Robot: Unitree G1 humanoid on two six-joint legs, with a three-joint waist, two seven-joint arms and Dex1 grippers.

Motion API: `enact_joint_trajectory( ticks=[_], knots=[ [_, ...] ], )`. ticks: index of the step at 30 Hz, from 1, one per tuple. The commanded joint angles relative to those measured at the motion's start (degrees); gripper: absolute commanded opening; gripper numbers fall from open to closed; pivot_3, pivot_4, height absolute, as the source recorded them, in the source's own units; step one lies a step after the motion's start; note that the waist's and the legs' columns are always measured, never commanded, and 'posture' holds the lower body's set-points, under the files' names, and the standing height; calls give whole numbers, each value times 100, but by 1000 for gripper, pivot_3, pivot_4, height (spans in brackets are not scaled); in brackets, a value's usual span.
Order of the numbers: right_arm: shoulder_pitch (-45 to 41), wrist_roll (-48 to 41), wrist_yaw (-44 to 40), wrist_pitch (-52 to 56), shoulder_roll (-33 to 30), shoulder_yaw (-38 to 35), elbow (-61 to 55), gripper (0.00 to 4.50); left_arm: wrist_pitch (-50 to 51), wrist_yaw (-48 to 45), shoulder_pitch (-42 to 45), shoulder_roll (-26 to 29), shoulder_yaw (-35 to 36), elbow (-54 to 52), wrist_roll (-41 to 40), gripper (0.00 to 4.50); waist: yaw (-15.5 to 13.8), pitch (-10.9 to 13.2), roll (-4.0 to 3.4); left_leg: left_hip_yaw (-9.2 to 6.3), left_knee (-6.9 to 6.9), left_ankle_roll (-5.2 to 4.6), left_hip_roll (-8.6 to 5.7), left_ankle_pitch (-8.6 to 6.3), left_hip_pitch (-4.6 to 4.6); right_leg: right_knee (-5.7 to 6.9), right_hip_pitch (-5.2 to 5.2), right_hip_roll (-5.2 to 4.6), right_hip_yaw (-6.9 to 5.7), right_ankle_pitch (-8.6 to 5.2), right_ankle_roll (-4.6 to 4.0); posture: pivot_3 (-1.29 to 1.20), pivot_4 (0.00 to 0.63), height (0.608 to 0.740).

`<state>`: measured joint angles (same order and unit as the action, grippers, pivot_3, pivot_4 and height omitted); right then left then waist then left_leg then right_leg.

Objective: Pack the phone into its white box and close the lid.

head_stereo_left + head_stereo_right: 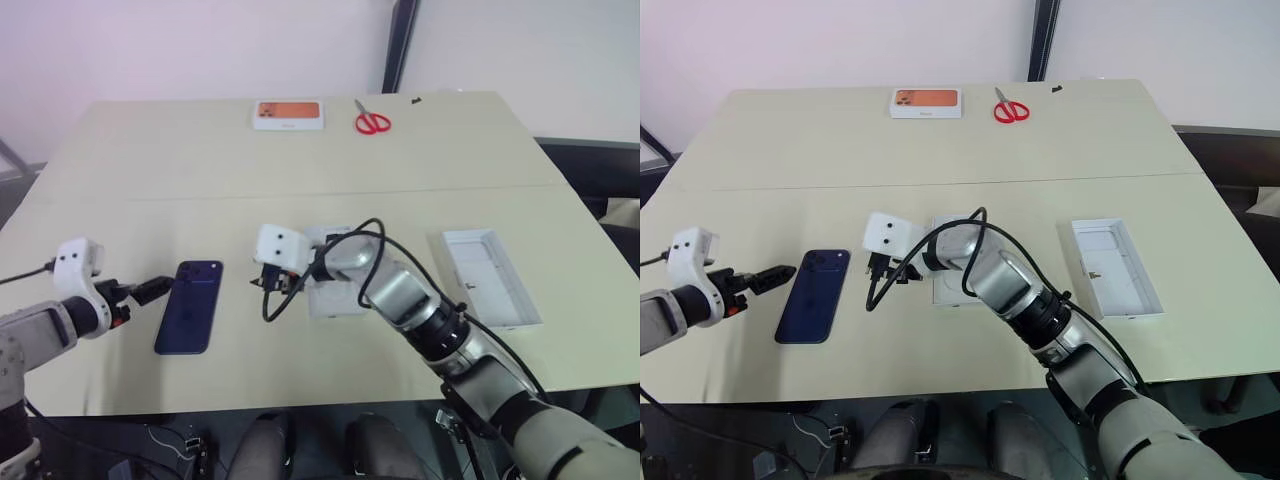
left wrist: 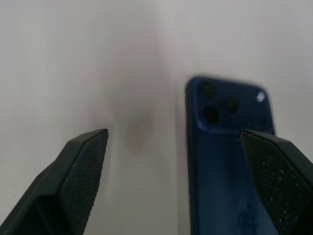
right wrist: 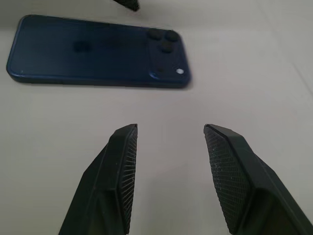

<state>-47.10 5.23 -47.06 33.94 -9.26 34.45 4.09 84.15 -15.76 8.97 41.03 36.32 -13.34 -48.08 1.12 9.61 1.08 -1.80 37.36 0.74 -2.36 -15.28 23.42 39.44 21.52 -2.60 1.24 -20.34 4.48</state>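
The dark blue phone (image 1: pixel 190 305) lies flat, back up, at the table's front left. Just left of its camera corner hovers my left gripper (image 1: pixel 158 289), open; in the left wrist view the phone (image 2: pixel 227 156) sits by one finger, not between them. My right gripper (image 1: pixel 270 281) is to the phone's right, pointing at it, open and empty (image 3: pixel 171 126). A white rectangular piece (image 1: pixel 332 300), perhaps the white box, lies mostly hidden under my right arm. The lid (image 1: pixel 490 276), a shallow white tray with a pale inside, lies at the right.
A white box printed with an orange picture (image 1: pixel 288 114) and red scissors (image 1: pixel 372 122) lie near the table's far edge. A black cable (image 1: pixel 290 300) loops off my right wrist over the table. The front table edge (image 1: pixel 300 405) runs close below the phone.
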Motion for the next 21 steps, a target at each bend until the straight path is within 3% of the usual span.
enact_joint_trajectory(
  ticks=[1, 3, 14, 21],
  knots=[
    [-281, 115, -14, -396, 315, 164, 399, 998, 798, 19, 195, -60, 311, 30, -349, 4500, 11, -2, 2, -1, 1, 0, 0, 0, -3, 2, -1, 0, -1, 0, 0, 0, 150, 740],
    [-348, 184, -16, -550, 491, 263, 714, 28, 835, 144, 194, -160, 375, 16, -507, 4500, 20, -2, 2, -1, -2, 11, 0, 6, -8, 8, -1, 1, 0, 0, 0, 0, 150, 740],
    [-587, 624, 123, -1237, 1347, 509, 2191, 28, 835, 864, -106, -273, 55, 36, -1592, 4500, 10, -3, 2, -3, -11, 45, 1, 25, -10, 8, 1, 1, 0, 0, 0, 0, 150, 740],
    [-614, 750, 62, -1535, 1512, 452, 2453, 28, 835, 1345, 10, -476, -52, 241, -2487, 4500, -15, -3, 1, -3, -10, 45, 0, 25, -13, 7, -5, 0, -1, 0, 0, 0, 150, 740]
  ],
)
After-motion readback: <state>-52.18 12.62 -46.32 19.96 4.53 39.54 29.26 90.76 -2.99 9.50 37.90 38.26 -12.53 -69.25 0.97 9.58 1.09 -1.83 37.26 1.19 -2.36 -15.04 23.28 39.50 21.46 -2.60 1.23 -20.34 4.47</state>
